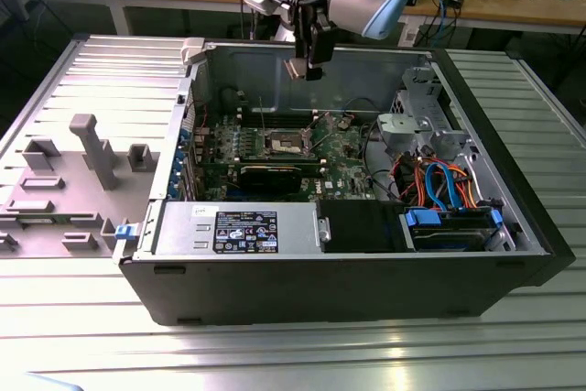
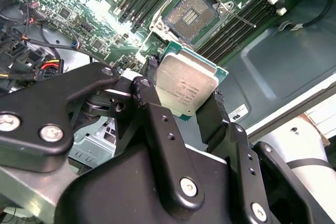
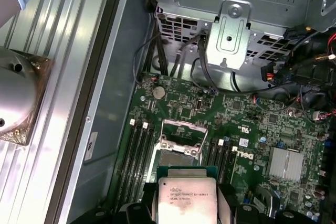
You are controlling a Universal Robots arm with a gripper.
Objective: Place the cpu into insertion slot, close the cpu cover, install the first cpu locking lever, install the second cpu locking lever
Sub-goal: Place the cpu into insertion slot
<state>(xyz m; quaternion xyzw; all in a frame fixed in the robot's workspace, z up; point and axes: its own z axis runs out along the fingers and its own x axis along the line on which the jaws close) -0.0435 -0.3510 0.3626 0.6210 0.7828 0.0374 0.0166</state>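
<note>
My gripper (image 1: 305, 69) hangs above the open computer case, shut on the cpu (image 1: 297, 68), a flat silvery-tan square chip. In both wrist views the cpu (image 2: 186, 87) (image 3: 187, 200) sits between the black fingers (image 2: 215, 114), gripped at two opposite edges. The insertion slot (image 2: 188, 17) (image 3: 179, 158), a square socket with a dark centre and metal rim, lies open on the green motherboard (image 1: 343, 148) below and slightly beyond the chip. The cpu cover (image 3: 182, 128) appears raised at the socket's far side. A thin lever (image 2: 242, 18) stands out beside the socket.
Black memory slots (image 3: 137, 153) flank the socket. A metal drive cage (image 3: 231, 30) and bundles of cables (image 1: 439, 185) fill the case's right end in the exterior view. A power supply (image 1: 238, 226) lies at the front. A silvery robot arm base stands outside the case wall.
</note>
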